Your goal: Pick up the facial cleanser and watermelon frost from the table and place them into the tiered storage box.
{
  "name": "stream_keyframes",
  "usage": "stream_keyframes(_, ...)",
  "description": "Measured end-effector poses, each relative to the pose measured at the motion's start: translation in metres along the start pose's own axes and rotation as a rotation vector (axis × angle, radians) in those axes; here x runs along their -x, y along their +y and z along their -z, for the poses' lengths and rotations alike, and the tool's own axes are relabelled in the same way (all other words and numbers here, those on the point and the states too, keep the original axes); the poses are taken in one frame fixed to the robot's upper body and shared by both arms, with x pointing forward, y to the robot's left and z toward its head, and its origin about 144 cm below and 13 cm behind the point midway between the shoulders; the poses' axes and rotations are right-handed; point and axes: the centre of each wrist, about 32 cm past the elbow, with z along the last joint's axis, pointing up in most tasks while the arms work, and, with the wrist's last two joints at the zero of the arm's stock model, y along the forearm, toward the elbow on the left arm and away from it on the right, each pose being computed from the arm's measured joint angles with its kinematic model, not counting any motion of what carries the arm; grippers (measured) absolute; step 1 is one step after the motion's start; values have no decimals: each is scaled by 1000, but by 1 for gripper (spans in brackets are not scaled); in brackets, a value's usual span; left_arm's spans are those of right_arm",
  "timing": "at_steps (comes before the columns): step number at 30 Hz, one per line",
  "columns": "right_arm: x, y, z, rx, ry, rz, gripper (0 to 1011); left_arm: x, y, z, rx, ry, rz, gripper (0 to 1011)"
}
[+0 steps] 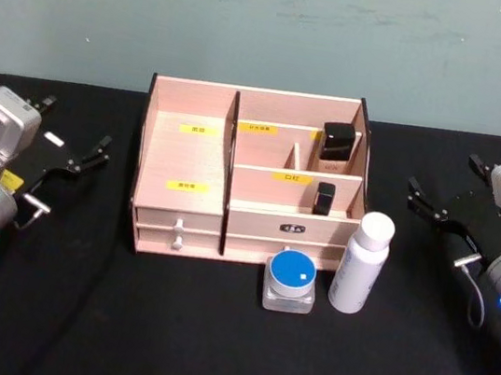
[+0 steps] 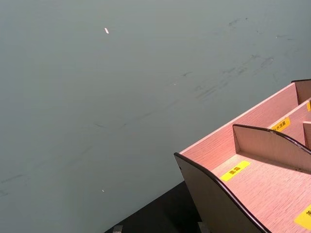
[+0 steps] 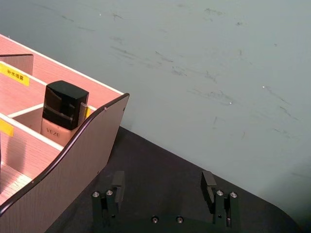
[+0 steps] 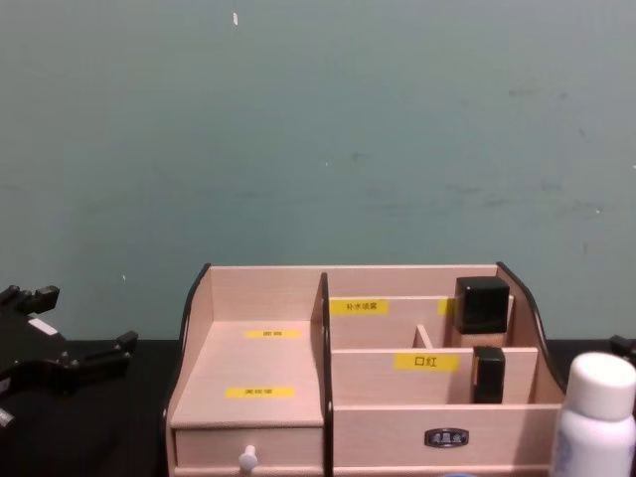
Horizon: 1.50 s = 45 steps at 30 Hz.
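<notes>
The tiered storage box (image 1: 185,154) stands at the table's middle, pale wood with yellow labels and small front drawers. It also appears in the chest view (image 4: 263,358) and in both wrist views (image 2: 252,184) (image 3: 87,150). Just in front of its right half stand the facial cleanser (image 1: 360,262), a white capped bottle (image 4: 594,417), and the watermelon frost (image 1: 291,281), a squat clear jar with a blue lid. My left gripper (image 1: 75,131) (image 4: 75,323) hovers open left of the box. Right of the box, my right gripper (image 1: 447,182) (image 3: 163,187) is open too, holding nothing.
A black-capped bottle (image 1: 337,142) (image 3: 60,114) and a small black tube (image 1: 324,199) stand in the box's right compartments. The table is covered in black cloth (image 1: 164,325), and a grey-green wall (image 4: 318,129) rises close behind it.
</notes>
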Motion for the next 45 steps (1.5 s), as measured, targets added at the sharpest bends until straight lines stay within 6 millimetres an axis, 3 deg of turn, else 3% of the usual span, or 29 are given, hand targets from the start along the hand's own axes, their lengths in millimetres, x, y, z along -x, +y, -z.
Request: stream_keyframes(45,-2,-1,1,30,15,-9,1002,0,0,0,0,0,0,1001)
